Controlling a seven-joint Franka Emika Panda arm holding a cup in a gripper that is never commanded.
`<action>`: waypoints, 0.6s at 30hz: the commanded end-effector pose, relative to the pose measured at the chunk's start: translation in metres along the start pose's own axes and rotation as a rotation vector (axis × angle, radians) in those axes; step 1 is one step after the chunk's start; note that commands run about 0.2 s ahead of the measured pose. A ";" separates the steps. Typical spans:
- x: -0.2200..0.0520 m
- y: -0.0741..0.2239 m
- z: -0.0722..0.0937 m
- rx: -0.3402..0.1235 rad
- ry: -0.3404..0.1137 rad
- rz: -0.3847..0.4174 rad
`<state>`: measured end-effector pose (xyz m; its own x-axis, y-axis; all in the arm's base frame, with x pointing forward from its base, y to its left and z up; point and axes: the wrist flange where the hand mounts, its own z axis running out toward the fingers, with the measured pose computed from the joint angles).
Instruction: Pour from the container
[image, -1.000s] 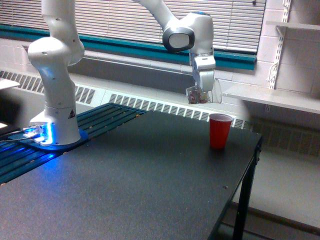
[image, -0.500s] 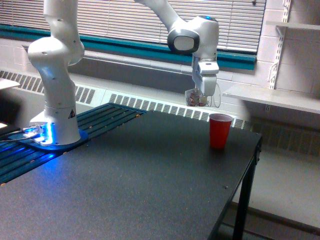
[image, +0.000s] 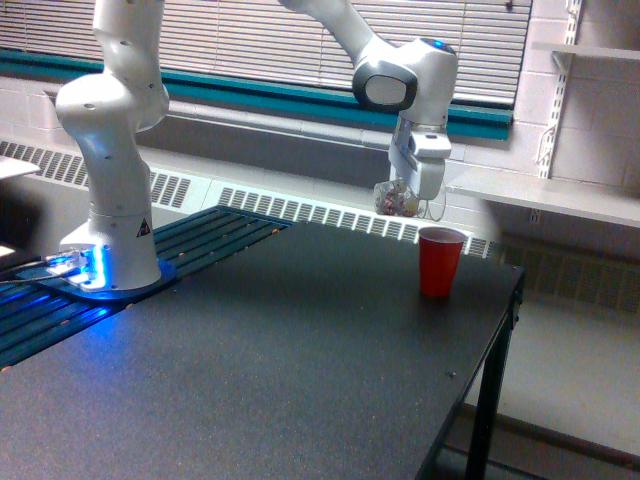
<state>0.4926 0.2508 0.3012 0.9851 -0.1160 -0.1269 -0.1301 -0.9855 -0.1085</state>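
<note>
- Clear plastic: the cup hangs in the air, tipped over, with brownish-red bits inside.
- The claw grips this cup tight.
- It is above the red cup, a bit toward the exterior view's left.
- The red cup stands upright on the dark tabletop, near its far edge.
- It is too blurry to tell if bits are falling.

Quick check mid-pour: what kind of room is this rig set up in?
Probably a lab or workshop, not a home: painted block wall with bracket shelving, a long radiator under blinds, and the arm bolted at a bare black table.
</note>
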 end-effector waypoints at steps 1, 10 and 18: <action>-0.002 -0.012 -0.004 -0.003 -0.035 -0.047; -0.004 -0.013 -0.005 -0.017 -0.086 -0.034; 0.001 -0.011 -0.005 -0.026 -0.110 -0.031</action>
<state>0.4934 0.2583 0.3065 0.9724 -0.0882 -0.2161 -0.1086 -0.9905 -0.0844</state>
